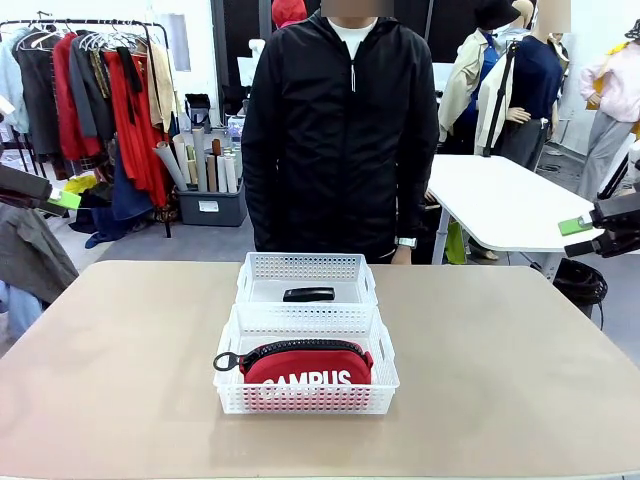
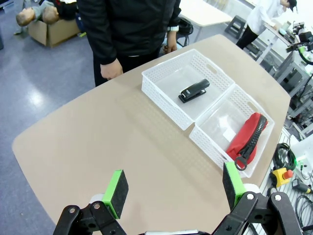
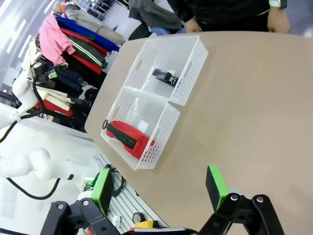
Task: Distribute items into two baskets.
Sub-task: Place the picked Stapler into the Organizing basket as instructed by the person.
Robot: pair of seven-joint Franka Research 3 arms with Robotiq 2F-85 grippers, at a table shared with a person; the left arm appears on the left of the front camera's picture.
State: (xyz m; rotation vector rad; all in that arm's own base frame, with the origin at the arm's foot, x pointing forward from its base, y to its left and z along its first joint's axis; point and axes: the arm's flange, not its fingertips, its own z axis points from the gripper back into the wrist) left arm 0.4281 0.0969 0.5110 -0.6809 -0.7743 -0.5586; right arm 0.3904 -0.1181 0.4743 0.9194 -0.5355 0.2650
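- Nearest the robot's edge of the tan table (image 1: 520, 380) stands the closer white basket (image 1: 306, 397), and lying in it is the red pouch (image 1: 308, 365), its "CAMPUS" lettering facing the robot and its black zipper pull hanging toward the robot's left.
- Touching that basket's far wall, the second basket (image 1: 306, 268) sits end to end with it; the small black stapler (image 1: 308, 294) lies alone on its floor.
- Out at the table's sides, well apart from both baskets, the left gripper (image 2: 172, 188) and the right gripper (image 3: 159, 185) hang above the table. Each has its jaws spread wide with nothing between the green pads; the wrist views show bare tabletop beyond the fingers.
- Beyond the far edge a person in a black jacket (image 1: 340, 130) stands facing the robot, hands (image 2: 111, 70) down at the sides, touching nothing.
- Judged from how things lie, each item already has a basket of its own, so the sorting looks finished or nearly so.
- No further pick seems called for. If anything remains, it would be keeping both arms drawn back clear of the baskets, or a check that the pouch sits fully below the rim, since it looks to bulge close to the basket's top.
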